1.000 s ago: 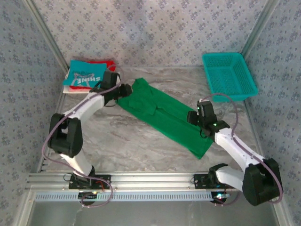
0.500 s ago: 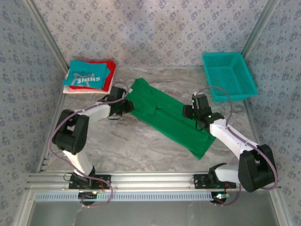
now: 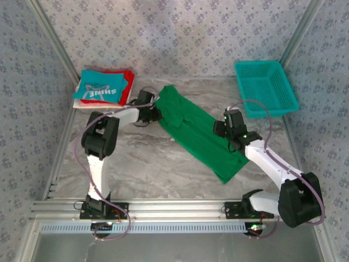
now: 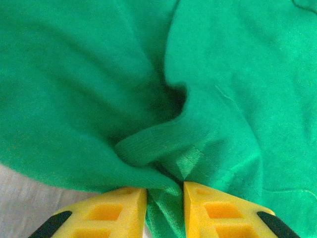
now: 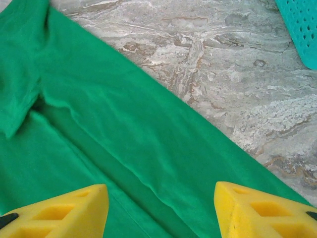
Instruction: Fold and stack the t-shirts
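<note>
The green shirt [image 3: 199, 136] lay diagonally across the middle of the surface [image 3: 142, 158], folded into a long strip. The left gripper [image 4: 165, 192] pinched a bunched fold at its far-left end. The right gripper [image 5: 161, 201] was spread wide over the shirt's right edge. A teal shirt [image 3: 101, 87] lay folded atop a red shirt [image 3: 127, 82] in the far-left corner.

At far left the teal shirt [image 3: 101, 87] covers most of the red shirt [image 3: 128, 82] and the white shirt [image 3: 87, 105] beneath. The right wrist view's edge cuts off the basket [image 5: 305, 25]. A fold of the green shirt [image 4: 223, 74] disappears between the fingers of the left gripper [image 4: 165, 191].
</note>
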{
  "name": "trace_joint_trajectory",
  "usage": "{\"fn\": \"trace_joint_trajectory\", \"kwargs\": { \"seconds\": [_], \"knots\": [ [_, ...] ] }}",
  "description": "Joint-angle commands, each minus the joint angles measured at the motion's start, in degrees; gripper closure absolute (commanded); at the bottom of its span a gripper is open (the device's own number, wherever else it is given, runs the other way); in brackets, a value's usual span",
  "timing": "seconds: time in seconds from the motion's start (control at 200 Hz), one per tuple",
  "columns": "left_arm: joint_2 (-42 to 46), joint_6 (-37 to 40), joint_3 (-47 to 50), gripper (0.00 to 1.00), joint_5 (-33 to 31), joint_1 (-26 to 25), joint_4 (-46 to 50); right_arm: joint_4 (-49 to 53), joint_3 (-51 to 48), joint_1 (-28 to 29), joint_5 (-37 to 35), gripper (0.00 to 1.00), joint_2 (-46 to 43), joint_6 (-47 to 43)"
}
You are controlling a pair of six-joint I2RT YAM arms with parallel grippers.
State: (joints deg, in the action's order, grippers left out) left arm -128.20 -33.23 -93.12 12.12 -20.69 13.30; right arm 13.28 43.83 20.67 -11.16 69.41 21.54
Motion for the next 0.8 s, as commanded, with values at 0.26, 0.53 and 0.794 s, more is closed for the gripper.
{"fn": "trace_joint_trajectory", "kwargs": {
  "seconds": [0.26, 0.53, 0.794],
  "knots": [
    [-15.6, 12.0, -43.0, 0.71, 1.1, 6.3, 23.9, 5.2, 0.8, -0.2, 1.7, 0.39, -0.2, 0.7],
    [20.8, 4.6, 14.0, 0.61, 1.0, 3.6, -6.9, 7.1, 4.8, -1.8, 5.9, 0.41, 7.9, 1.2],
    [27.1, -3.5, 31.3, 0.67, -1.0, -14.2, -12.6, 12.0, 10.2, -6.1, 7.9, 0.66, 18.4, 1.9]
  ]
}}
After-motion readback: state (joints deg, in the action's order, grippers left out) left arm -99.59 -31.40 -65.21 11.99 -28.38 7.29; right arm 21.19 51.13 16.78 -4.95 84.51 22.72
